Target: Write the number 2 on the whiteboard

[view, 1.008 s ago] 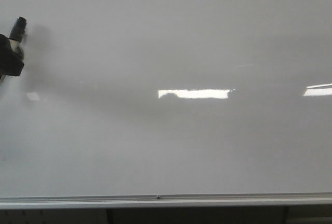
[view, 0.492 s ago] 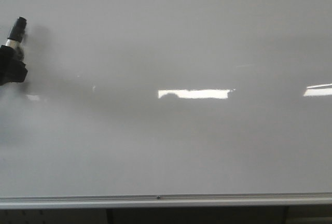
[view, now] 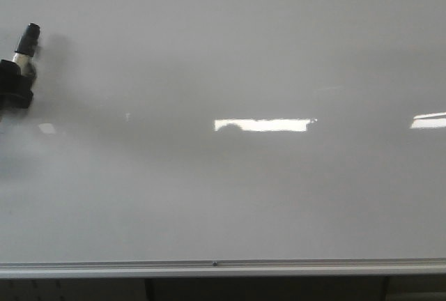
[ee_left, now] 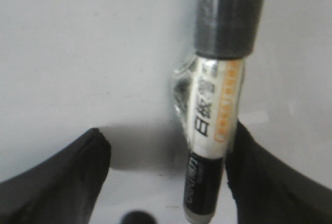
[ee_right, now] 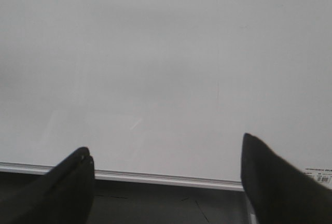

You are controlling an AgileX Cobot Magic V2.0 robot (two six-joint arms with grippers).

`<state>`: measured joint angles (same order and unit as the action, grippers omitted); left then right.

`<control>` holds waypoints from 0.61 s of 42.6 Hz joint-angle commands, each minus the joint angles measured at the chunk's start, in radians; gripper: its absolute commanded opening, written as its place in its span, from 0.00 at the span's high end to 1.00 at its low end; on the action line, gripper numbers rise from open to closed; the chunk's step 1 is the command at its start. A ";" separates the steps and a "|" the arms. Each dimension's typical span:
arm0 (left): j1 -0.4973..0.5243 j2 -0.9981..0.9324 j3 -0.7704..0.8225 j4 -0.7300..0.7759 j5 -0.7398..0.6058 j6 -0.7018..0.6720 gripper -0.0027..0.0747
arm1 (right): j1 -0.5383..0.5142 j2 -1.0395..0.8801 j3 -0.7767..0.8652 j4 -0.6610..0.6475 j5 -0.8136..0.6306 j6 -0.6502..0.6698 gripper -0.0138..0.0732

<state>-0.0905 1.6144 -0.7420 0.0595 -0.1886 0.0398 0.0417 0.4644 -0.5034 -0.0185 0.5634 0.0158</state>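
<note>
The whiteboard [view: 244, 189] fills the front view, and no number 2 shows on it. My left gripper [view: 12, 86] is at the far left edge. A black-and-white marker [view: 28, 42] sticks up from it, capped end away from the board. In the left wrist view the jaws [ee_left: 166, 172] stand wide apart. The marker [ee_left: 215, 130] lies against one finger only, with clear tape on it. My right gripper [ee_right: 166, 182] is open and empty over the board's silver frame strip [ee_right: 166, 178]. It is out of the front view.
Bright rectangular light reflections lie on the board at mid-height [view: 261, 125] and at the right edge [view: 428, 120]. The silver frame strip [view: 279, 267] runs along the board's lower edge, with dark space below it. A small label [ee_right: 317, 177] sits by the right finger.
My left gripper has drawn back a little towards the left edge and the marker's end has shifted slightly right. The board shows no new mark.
</note>
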 commanded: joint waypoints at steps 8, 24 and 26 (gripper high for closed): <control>-0.008 -0.011 -0.041 0.006 -0.020 -0.005 0.75 | -0.008 0.012 -0.027 -0.007 -0.074 0.000 0.15; -0.065 -0.162 -0.042 0.006 0.227 -0.005 0.94 | -0.008 0.014 -0.027 0.002 -0.060 0.000 0.15; -0.072 -0.197 -0.047 0.004 0.273 -0.005 0.95 | -0.008 0.014 -0.031 0.019 -0.044 0.000 0.15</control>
<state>-0.1468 1.5071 -0.7564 0.0672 0.0666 0.0398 0.0417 0.4644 -0.5034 -0.0166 0.5655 0.0158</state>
